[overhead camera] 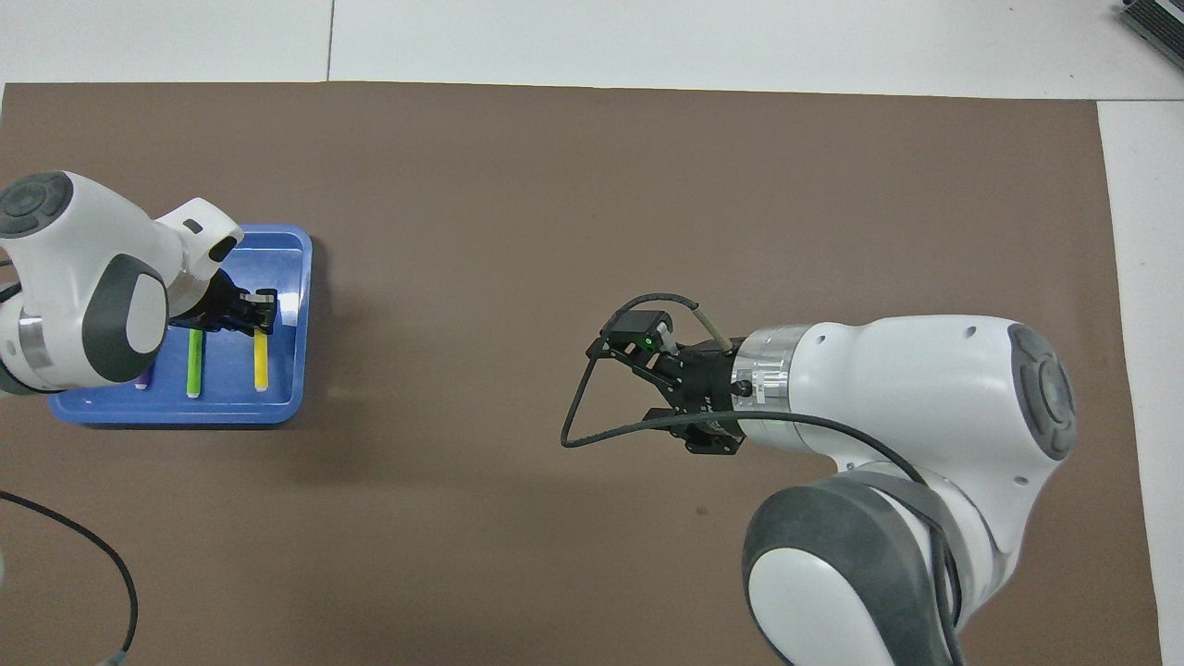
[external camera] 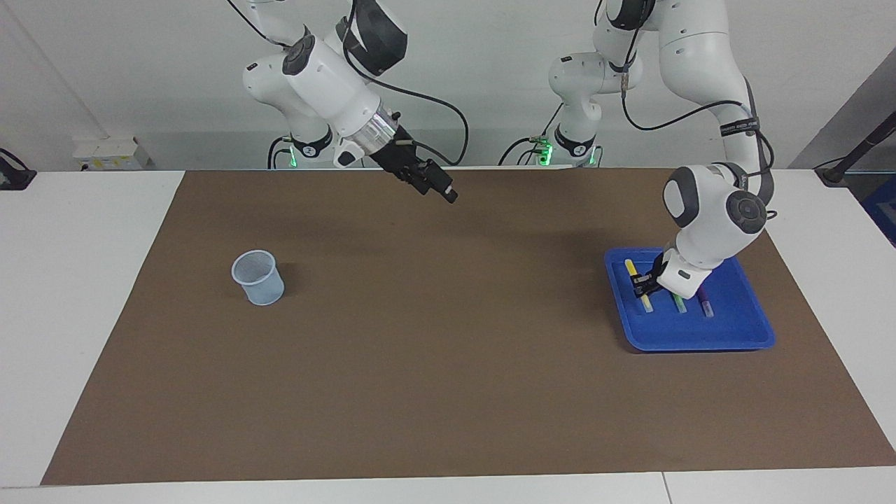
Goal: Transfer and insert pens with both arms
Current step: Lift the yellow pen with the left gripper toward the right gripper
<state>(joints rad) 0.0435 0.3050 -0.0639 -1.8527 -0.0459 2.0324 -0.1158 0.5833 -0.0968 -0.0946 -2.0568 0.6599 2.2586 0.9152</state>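
Three pens lie in a blue tray (external camera: 735, 329) at the left arm's end of the brown mat (external camera: 448, 392): yellow pen (external camera: 638, 285), light green pen (overhead camera: 194, 363) and purple pen (external camera: 705, 305), side by side and roughly parallel. In the facing view the tray sits at about 3 o'clock from mat centre; in the overhead view at about 9 o'clock.

Left gripper (external camera: 642, 283) is down in the tray on the yellow pen, its fingertips clenched around the middle of the pen's barrel. From above, the yellow barrel sticks out from the gripper toward 6 o'clock. Whether the pen is off the tray floor I cannot tell. Green and purple pens lie untouched, partly hidden under the left arm's wrist.

Right gripper (external camera: 439, 187) hangs in the air over the middle of the mat, near the table's middle, pointing toward 4 o'clock in the facing view. Its jaws stand released, nothing between them.

A pale blue cup (external camera: 258, 277) stands upright on the mat toward the right arm's end, well apart from both grippers.
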